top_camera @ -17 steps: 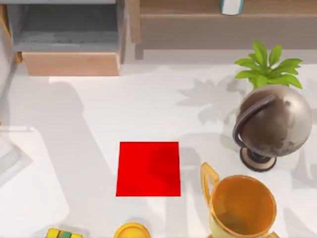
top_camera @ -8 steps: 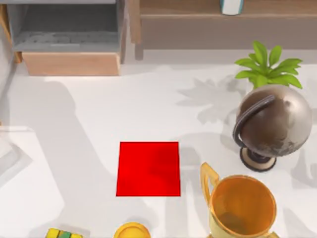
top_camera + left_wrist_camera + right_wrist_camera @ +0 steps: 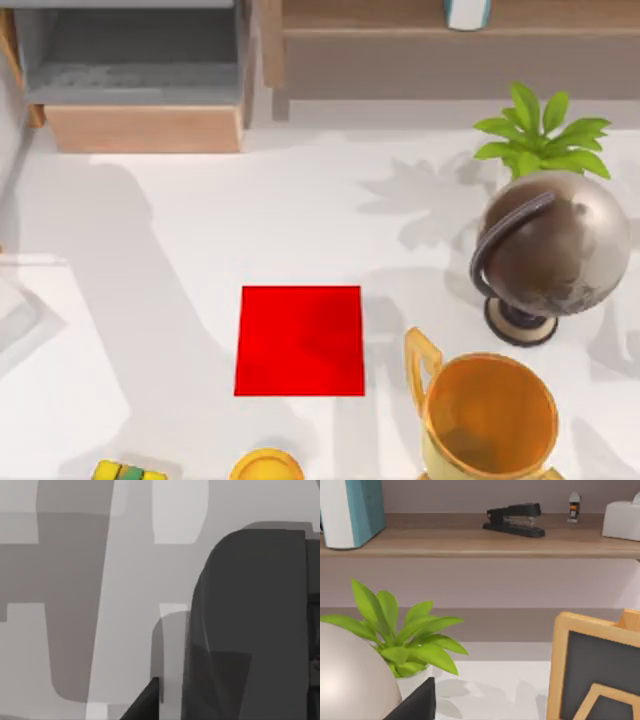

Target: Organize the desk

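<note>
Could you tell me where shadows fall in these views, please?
Top view: broad soft shadows cross the desk, and leaf shadows lie left of the plant; the red mat is dimmer on its right. Right wrist view: leaf shadows lie on the desk under the plant.

Pale translucent shape at left edge of desk (image 3: 200, 250) still there; shadow still beside it.

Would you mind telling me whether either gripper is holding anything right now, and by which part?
It cannot be told: neither wrist view gives a clear sight of fingers or any grasp.
</note>
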Robot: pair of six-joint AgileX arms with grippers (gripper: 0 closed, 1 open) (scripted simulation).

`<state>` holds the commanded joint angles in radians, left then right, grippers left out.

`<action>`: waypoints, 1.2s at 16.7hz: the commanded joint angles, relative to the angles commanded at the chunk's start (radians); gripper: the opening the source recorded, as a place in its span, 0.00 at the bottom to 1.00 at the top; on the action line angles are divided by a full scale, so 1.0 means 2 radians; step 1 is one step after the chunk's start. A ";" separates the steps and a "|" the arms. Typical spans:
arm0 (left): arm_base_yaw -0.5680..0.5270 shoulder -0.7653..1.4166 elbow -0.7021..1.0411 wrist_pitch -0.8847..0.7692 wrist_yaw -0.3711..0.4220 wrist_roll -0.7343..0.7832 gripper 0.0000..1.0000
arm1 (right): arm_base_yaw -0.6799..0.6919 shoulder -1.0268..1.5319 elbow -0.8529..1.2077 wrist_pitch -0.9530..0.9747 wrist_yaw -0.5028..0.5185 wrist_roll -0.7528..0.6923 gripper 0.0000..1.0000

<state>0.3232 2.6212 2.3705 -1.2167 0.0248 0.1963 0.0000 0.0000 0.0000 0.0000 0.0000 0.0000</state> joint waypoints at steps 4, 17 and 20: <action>0.000 0.000 0.000 0.000 0.000 0.000 0.25 | 0.000 0.000 0.000 0.000 0.000 0.000 1.00; 0.001 -0.002 0.000 0.000 0.000 0.001 0.00 | 0.000 0.000 0.000 0.000 0.000 0.000 1.00; 0.004 -0.026 0.000 -0.007 -0.002 -0.014 0.00 | 0.000 0.000 0.000 0.000 0.000 0.000 1.00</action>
<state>0.3314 2.5694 2.3697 -1.2315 0.0209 0.1673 0.0000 0.0000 0.0000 0.0000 0.0000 0.0000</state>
